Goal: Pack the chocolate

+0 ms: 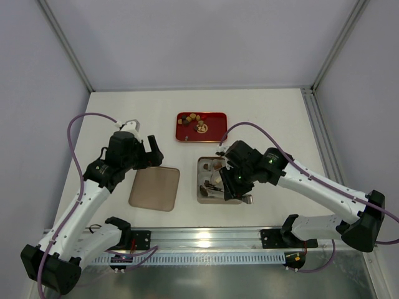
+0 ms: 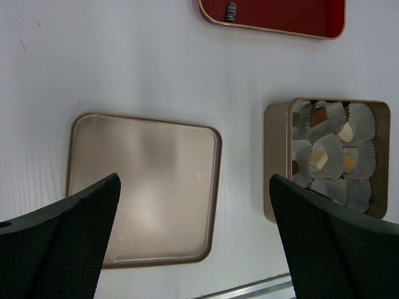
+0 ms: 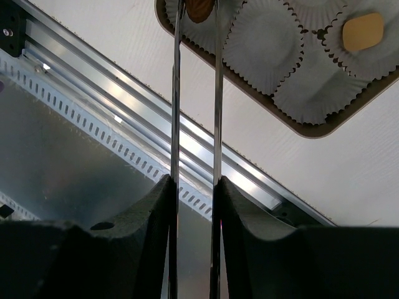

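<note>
Where the white worktop runs toward its far edge, a red tray sits about midway along, with a few loose chocolates gathered in its far left part. Closer to the near edge lie a tan lid, left of centre, and, apart from it to the right, an open tan box lined with white paper cups. Some cups hold sweets: cream pieces and a tan one. The left gripper hangs over the lid, its jaws spread wide and empty. The right gripper, over the box, is clamped on thin metal tweezers. A round brown piece shows between their blades above a corner cup.
</note>
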Available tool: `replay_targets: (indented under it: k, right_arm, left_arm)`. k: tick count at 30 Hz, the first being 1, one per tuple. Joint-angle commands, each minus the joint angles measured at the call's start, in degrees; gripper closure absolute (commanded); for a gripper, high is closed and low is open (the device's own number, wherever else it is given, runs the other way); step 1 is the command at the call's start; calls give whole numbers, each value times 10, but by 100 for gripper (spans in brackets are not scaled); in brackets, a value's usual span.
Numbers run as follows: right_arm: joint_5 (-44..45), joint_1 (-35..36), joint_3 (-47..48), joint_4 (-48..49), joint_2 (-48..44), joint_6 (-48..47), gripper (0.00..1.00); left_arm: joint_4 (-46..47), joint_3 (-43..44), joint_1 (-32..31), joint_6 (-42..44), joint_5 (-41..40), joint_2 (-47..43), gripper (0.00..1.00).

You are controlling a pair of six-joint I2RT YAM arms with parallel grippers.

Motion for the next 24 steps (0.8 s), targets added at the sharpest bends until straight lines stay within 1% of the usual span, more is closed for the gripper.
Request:
replay_targets:
  k: [1,24]
  right_arm:
    - [-6,7,2,15,-1,2,63]
    - [13,7,15,-1,-4,-3,61]
  left_arm:
    - [12,1,2,-5,-9,-7,0]
    - [11,1,2,-5,-10,-7,0]
